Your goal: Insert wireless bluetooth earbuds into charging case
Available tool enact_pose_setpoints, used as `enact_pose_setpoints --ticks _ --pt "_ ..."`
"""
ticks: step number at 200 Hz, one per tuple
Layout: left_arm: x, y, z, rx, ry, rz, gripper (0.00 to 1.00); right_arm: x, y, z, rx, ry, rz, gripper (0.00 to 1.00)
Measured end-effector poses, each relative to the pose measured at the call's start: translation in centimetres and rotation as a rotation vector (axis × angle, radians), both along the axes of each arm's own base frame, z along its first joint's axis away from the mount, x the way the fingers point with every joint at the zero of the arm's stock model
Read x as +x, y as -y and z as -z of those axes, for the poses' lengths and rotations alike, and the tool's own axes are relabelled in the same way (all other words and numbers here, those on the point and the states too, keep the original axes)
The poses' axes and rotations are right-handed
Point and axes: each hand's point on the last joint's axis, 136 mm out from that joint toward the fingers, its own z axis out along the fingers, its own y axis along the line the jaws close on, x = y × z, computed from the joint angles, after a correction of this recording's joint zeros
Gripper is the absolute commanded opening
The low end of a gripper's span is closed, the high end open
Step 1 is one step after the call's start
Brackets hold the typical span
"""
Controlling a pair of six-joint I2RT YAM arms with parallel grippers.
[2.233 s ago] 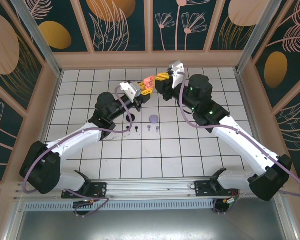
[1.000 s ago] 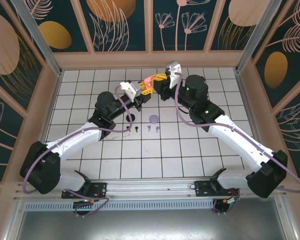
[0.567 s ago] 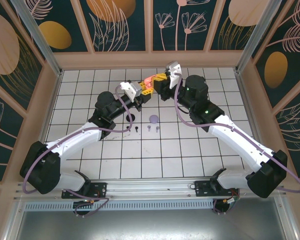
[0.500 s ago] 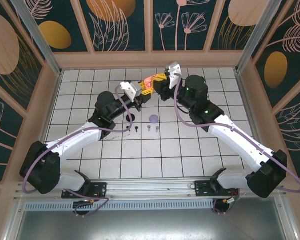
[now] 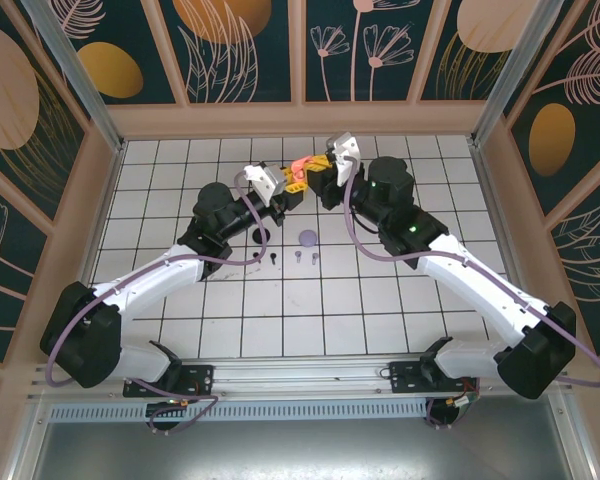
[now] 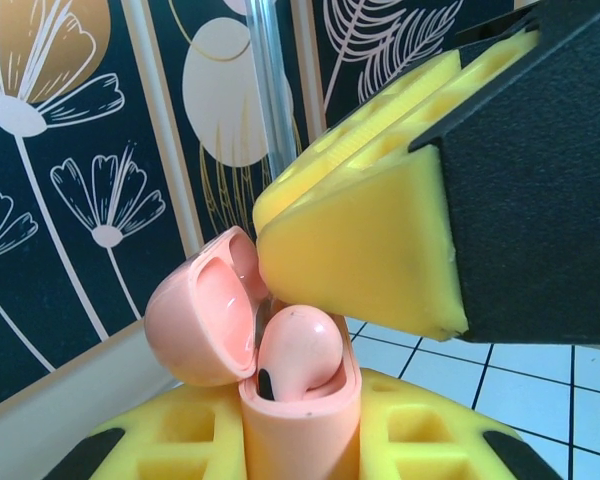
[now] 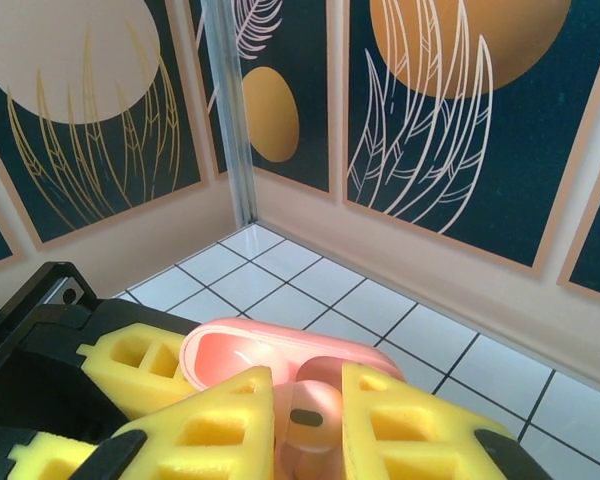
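Earbud [image 7: 308, 418], pinched between right fingers [image 7: 212, 425], sits in open case [image 6: 300, 435] clamped by left fingers [image 6: 165, 445].

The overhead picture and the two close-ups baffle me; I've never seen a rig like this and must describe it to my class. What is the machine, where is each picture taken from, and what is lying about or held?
Two robot arms are bolted at the near edge of a white tiled table. The overhead picture comes from a fixed camera above and behind them; each close-up comes from a camera on one arm's wrist, so its own yellow foam fingers show. The left gripper is shut on a coral-pink charging case, lid open. The right gripper is closed on a matching earbud at the case's mouth. On the table lie a lilac case, a dark round thing and three tiny earbuds.
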Motion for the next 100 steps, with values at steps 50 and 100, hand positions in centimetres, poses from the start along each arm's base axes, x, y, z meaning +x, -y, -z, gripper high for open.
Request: enact_pose_setpoints --ticks 50,100 --pt "-0.06 0.16 0.17 0.003 -0.003 0.008 0.0 -0.1 0.2 0.23 -0.003 0.0 0.008 0.25" --pt "-0.03 0.23 0.06 0.001 0.0 0.011 0.0 -0.1 0.57 0.69 -0.023 0.003 0.023 0.31"
